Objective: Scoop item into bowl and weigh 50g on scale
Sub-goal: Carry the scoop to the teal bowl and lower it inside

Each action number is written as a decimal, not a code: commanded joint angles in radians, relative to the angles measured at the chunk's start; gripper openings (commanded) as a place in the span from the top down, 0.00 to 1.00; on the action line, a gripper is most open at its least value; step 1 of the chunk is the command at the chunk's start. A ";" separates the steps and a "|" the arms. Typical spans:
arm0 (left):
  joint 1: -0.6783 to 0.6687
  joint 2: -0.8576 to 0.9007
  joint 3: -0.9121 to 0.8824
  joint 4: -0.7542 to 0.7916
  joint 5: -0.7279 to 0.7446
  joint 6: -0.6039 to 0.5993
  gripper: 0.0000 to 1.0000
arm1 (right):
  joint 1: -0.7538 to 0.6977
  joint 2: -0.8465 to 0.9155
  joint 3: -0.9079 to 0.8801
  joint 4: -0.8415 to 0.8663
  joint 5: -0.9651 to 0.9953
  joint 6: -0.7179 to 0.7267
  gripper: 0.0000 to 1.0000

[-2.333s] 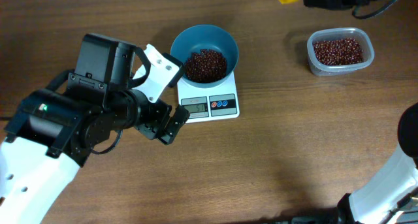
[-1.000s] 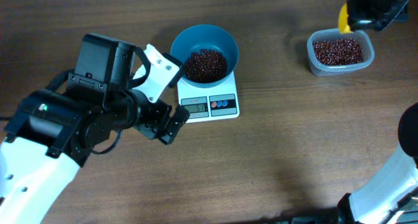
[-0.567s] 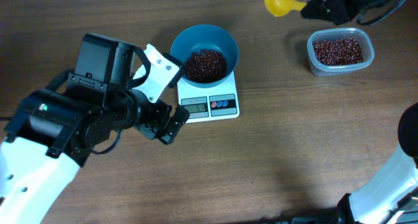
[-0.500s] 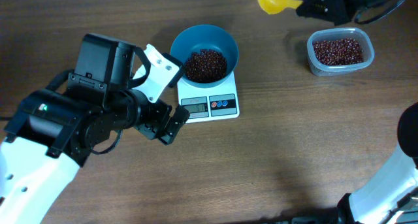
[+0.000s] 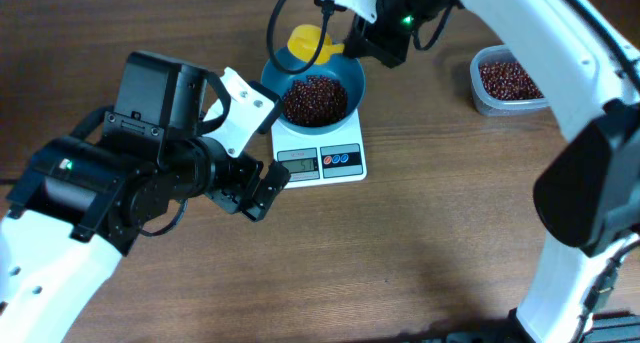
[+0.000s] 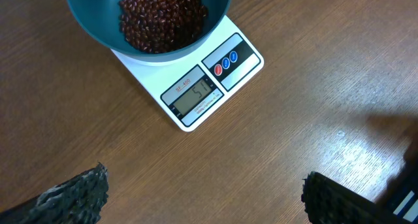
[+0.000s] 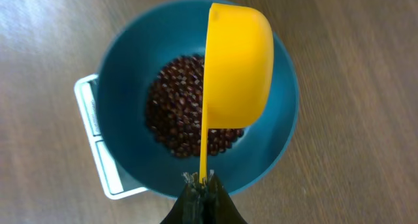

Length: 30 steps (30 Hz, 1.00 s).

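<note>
The teal-blue bowl (image 5: 340, 61) sits on the white scale (image 5: 322, 161) and holds a heap of reddish-brown beans (image 5: 316, 98). My right gripper (image 5: 362, 43) is shut on the handle of a yellow scoop (image 5: 306, 43), held over the bowl's far-left rim. In the right wrist view the scoop (image 7: 238, 66) hangs on its side above the beans (image 7: 185, 119) in the bowl (image 7: 124, 61), gripper (image 7: 204, 185) at the bottom. My left gripper (image 5: 262, 188) is open and empty, left of the scale. The left wrist view shows the bowl (image 6: 91, 25), beans (image 6: 160, 18) and scale (image 6: 202, 93).
A clear plastic tub (image 5: 487, 95) with more beans stands at the right, partly behind my right arm. My left arm's bulk fills the table's left side.
My right gripper has carried the yellow scoop from near the tub at the far right leftward to above the bowl. The left arm has not moved.
</note>
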 commanded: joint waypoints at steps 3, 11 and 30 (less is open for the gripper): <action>0.002 0.002 0.016 -0.001 0.011 0.015 0.01 | 0.005 0.083 0.007 0.023 0.046 0.016 0.96; 0.002 0.002 0.016 -0.001 0.011 0.016 0.01 | 0.006 0.119 0.007 0.052 0.068 0.016 0.96; 0.002 0.002 0.016 -0.001 0.011 0.016 0.01 | 0.100 0.131 -0.053 0.045 0.242 0.080 0.96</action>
